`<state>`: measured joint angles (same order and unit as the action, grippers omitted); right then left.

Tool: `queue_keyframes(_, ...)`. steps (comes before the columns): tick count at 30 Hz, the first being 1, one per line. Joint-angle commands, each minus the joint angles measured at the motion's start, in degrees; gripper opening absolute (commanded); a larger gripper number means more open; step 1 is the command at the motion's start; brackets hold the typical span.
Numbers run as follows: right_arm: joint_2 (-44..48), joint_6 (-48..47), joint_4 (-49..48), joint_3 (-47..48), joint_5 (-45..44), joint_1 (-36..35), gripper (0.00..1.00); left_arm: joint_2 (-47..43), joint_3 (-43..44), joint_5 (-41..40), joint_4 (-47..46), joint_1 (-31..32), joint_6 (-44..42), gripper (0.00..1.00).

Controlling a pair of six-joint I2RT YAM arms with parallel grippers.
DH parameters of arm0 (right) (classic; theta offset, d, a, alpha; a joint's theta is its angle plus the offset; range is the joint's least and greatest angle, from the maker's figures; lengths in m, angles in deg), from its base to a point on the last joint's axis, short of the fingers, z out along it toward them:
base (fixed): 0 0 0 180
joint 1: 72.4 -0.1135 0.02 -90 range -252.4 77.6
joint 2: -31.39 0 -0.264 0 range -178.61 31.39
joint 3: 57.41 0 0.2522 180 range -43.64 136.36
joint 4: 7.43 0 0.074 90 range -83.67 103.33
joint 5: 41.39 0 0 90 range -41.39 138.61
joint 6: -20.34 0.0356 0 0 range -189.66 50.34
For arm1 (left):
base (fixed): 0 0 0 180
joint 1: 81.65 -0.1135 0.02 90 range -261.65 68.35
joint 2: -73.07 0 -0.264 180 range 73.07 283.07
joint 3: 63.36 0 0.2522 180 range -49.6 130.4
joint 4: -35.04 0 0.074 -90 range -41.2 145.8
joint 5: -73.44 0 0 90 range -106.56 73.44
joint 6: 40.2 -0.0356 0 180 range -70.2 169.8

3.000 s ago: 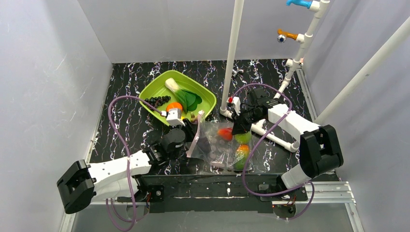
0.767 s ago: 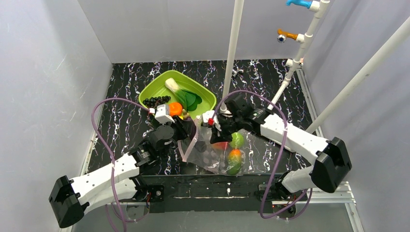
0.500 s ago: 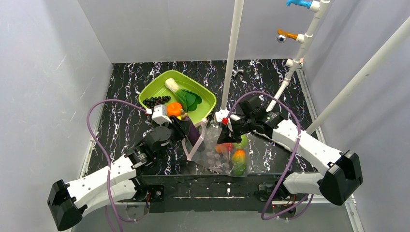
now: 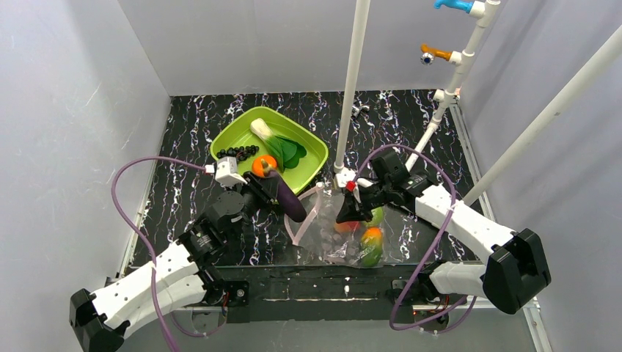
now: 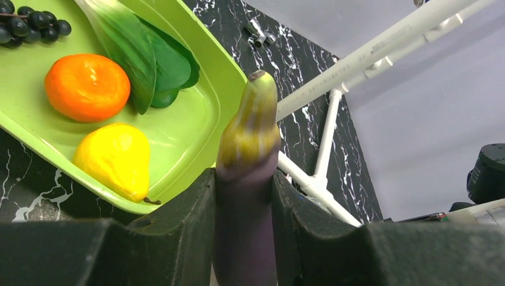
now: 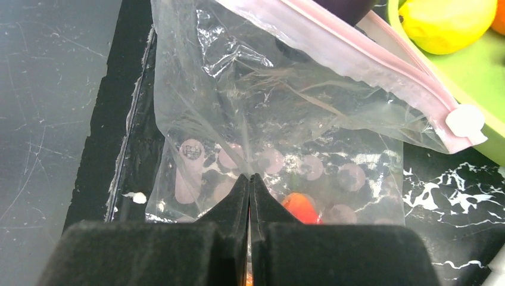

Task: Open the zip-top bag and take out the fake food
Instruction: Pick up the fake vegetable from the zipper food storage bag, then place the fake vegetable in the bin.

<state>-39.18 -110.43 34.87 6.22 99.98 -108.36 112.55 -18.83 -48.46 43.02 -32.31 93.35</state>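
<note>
Left gripper (image 5: 244,182) clamped on purple eggplant (image 5: 248,134), green tray (image 5: 199,140) just beyond it, right gripper (image 6: 249,179) pinched shut on zip-top bag (image 6: 268,101)

Black marbled table (image 4: 191,198), green tray (image 4: 312,155), zip-top bag (image 4: 323,231), perhaps metal clips (image 4: 359,111)

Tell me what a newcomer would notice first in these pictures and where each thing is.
The left gripper clamps a purple eggplant just in front of the lime-green tray, which holds an orange, a pear, grapes and a leafy green. At centre front, the right gripper pinches the clear zip-top bag, with colourful fruit inside.
</note>
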Motion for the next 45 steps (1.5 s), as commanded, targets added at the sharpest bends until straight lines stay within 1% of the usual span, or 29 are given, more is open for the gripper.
queue_keyframes(1,1.9,-2.5,-0.5,-0.6,4.6,2.7,0.01,0.4,4.4,0.4,-1.2,-1.8,-0.5,0.0)
queue_keyframes(6,2.3,-5.6,1.0,-1.4,6.0,4.0,0.01,1.8,7.6,0.6,1.3,-4.3,-2.5,0.0)
queue_keyframes(11,2.4,-7.4,1.8,-1.8,5.9,4.7,0.01,3.3,10.5,3.2,3.4,-8.8,-4.4,0.0)
queue_keyframes(16,2.4,-8.2,2.0,-2.0,5.8,5.2,0.01,7.0,12.9,11.2,4.3,-16.5,-3.3,0.0)
queue_keyframes(19,2.4,-8.4,2.0,-2.3,5.8,5.5,0.01,10.6,13.9,16.9,3.2,-21.4,-1.9,0.0)
queue_keyframes(30,2.0,-9.5,2.4,-2.6,6.4,6.7,0.01,21.8,15.1,28.1,-0.9,-32.6,0.5,0.0)
queue_keyframes(37,1.7,-10.1,2.8,-2.5,6.7,7.0,0.01,27.7,16.2,31.1,-0.9,-35.2,0.6,0.0)
queue_keyframes(45,1.4,-10.7,3.3,-2.3,7.0,7.0,0.01,31.7,17.5,31.9,-0.1,-36.9,-0.5,0.0)
